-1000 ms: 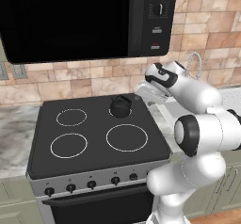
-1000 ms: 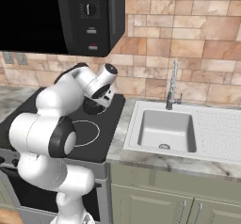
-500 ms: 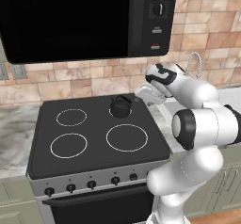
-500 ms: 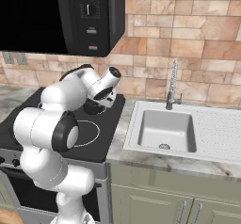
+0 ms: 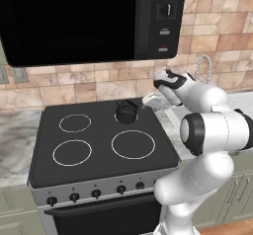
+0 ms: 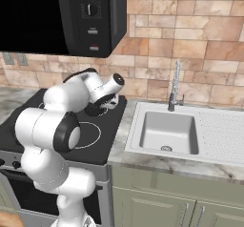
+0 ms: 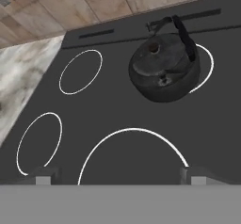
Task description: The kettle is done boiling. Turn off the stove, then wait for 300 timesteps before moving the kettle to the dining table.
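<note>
Kettle (image 7: pixel 164 68), squat, round, black, handle arched over knobbed lid, sits at stove (image 5: pixel 99 145) rear right corner. Pincer (image 7: pixel 117 176) spread apart, holding nothing.

Base views: I look forward and down from behind-left and behind-right, sharing the stove (image 5: pixel 99 140).
Hand view: close above the kettle (image 7: pixel 164 68).

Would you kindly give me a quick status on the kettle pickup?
Gripper jaws open, holding nothing, short of the kettle. Kettle upright on the stove's rear right burner, untouched. Nothing between gripper and kettle.
</note>
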